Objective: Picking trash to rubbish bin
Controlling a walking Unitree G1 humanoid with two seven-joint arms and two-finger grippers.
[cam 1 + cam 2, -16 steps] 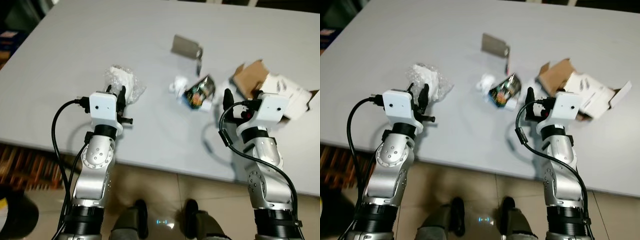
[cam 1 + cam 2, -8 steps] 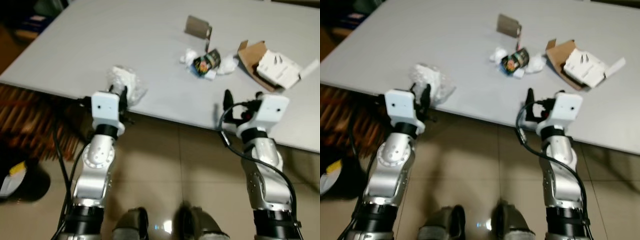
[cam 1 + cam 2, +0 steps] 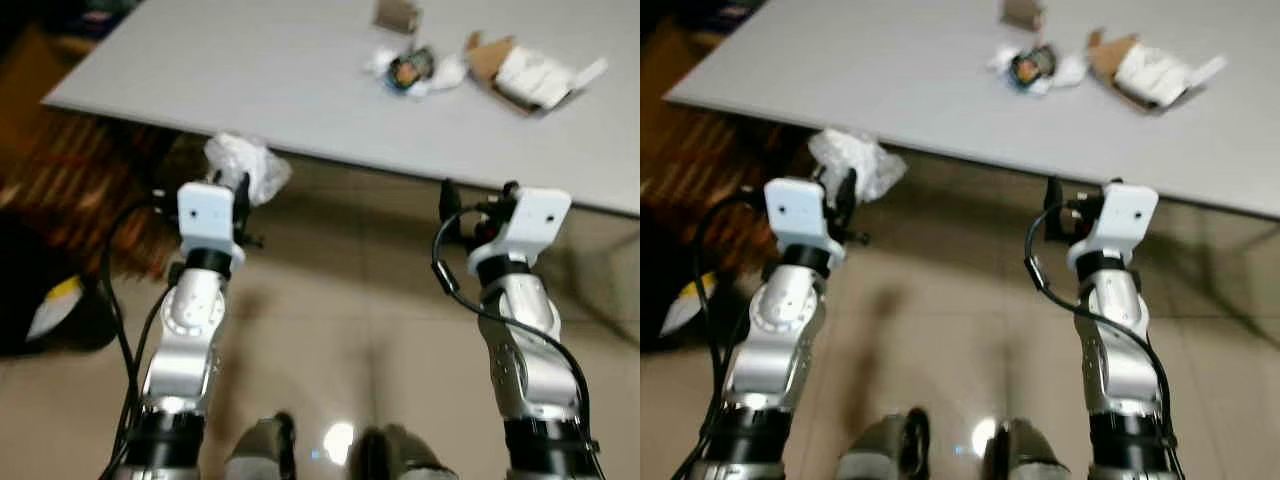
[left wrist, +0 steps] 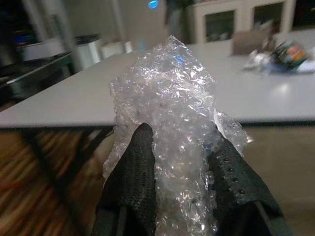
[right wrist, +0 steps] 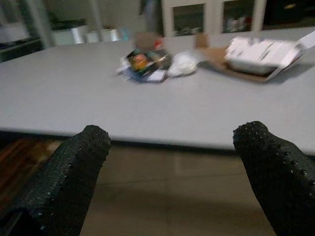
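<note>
Robot position: backed away from the table (image 3: 300,90); both arms, previously above its surface, are now over the tiled floor (image 3: 340,340).
Bubble wrap (image 3: 245,168): lifted off the table, carried in the left pincer (image 4: 179,162) past the table edge.
Right pincer (image 5: 172,182): withdrawn past the table edge.
View: table trash now farther off.

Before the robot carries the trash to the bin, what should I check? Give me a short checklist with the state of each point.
1. Left gripper shut on the bubble wrap: ok.
2. Wrap lifted off the table, over the floor: ok.
3. Right gripper open and holding nothing: ok.
4. Other trash on the table, the box and wrapper, not picked: not ok.
5. Bin location: cannot tell; a dark object sits at the robot's left.
</note>
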